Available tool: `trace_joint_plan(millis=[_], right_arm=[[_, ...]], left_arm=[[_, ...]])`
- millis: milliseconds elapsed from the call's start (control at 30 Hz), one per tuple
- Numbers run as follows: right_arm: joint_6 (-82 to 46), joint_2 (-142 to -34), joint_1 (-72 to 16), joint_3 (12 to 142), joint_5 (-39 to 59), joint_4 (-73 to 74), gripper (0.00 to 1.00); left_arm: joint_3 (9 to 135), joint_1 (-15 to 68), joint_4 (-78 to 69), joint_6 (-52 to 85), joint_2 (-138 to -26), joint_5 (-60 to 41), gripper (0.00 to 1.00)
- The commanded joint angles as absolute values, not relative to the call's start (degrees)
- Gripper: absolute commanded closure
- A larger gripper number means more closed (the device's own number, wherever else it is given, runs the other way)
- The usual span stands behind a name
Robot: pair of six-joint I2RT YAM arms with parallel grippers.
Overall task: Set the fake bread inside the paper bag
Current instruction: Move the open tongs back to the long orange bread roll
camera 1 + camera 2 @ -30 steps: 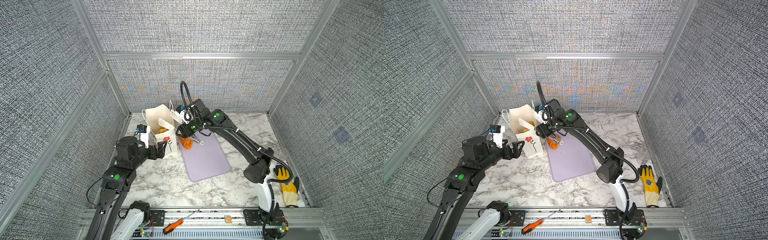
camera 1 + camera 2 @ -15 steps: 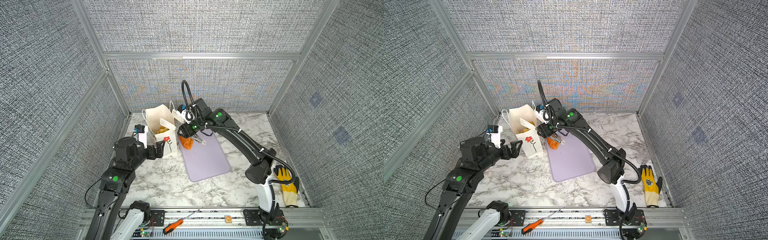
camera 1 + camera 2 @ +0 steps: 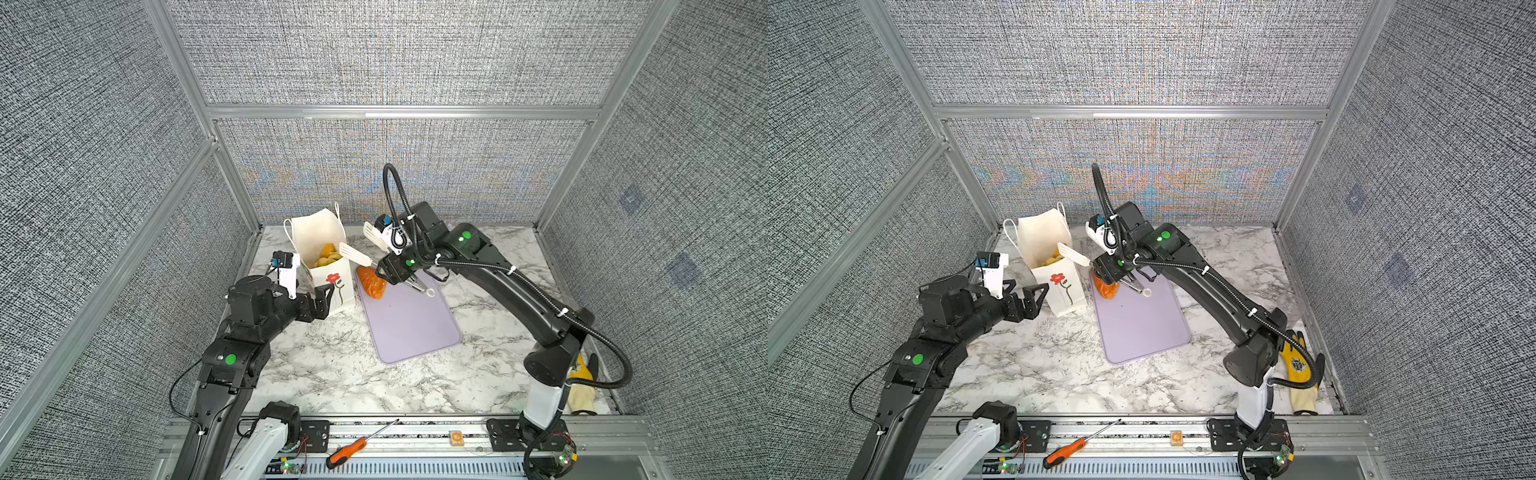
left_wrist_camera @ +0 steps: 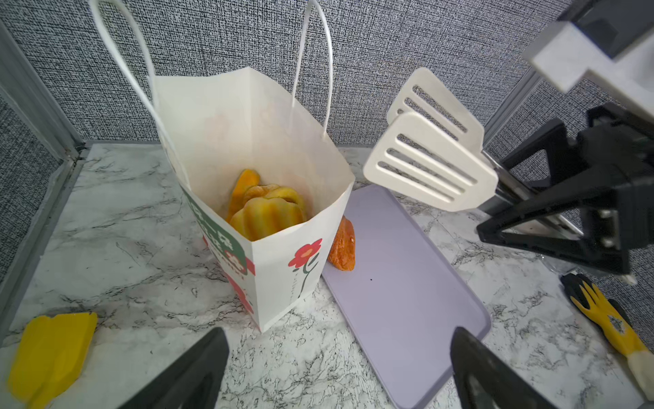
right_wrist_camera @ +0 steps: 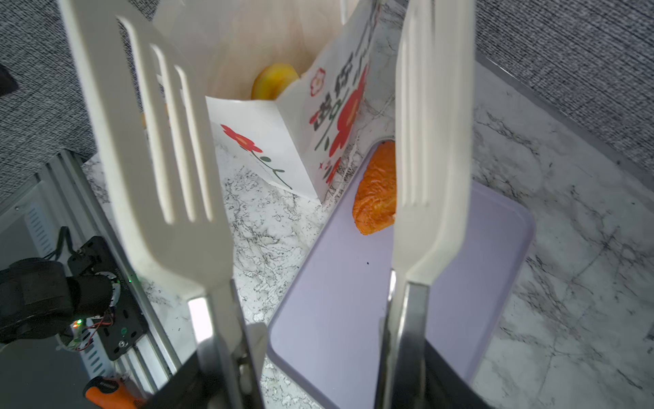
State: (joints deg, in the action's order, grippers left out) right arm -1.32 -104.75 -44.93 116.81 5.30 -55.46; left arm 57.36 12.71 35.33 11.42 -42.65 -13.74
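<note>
Note that the right gripper (image 3: 391,273) stays clenched on the white slotted-head metal tongs (image 4: 430,173). The tongs are empty and have shifted off the tall white flower-printed paper bag (image 4: 247,124) toward the lilac plastic cutting board (image 3: 411,324). The left gripper (image 3: 320,297) hangs released beside the bag. Yellow toy pastries (image 4: 269,212) lie inside. You still need the reddish-brown toy croissant (image 5: 375,191), which lies on the board just beside the bag.

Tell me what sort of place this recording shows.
Probably a robot test cell: grey textured walls in an aluminium frame enclose a marble-pattern tabletop, two robot arms stand on a front rail, with an orange-handled screwdriver lying there.
</note>
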Motion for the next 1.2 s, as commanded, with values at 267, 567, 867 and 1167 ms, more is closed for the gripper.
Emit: trace_joint_plan(millis=[267, 567, 867, 1167], right_arm=[[-4.5, -101.1, -44.0, 100.4, -1.3, -50.2, 0.34], [-7.6, -109.8, -44.5, 99.6, -1.9, -50.2, 0.37], [-7.7, -118.9, -44.6, 103.8, -4.4, -50.5, 0.38], [-7.0, -124.7, -44.6, 107.6, -5.9, -52.0, 0.42]], left_arm=[[54.5, 12.9, 32.4, 13.4, -41.1, -16.9, 0.01], [51.5, 13.2, 31.7, 15.1, -39.4, -17.8, 0.01], [48.8, 13.5, 30.7, 16.3, -38.7, -18.4, 0.01], [47.7, 14.1, 30.1, 16.8, -38.7, -17.9, 0.02]])
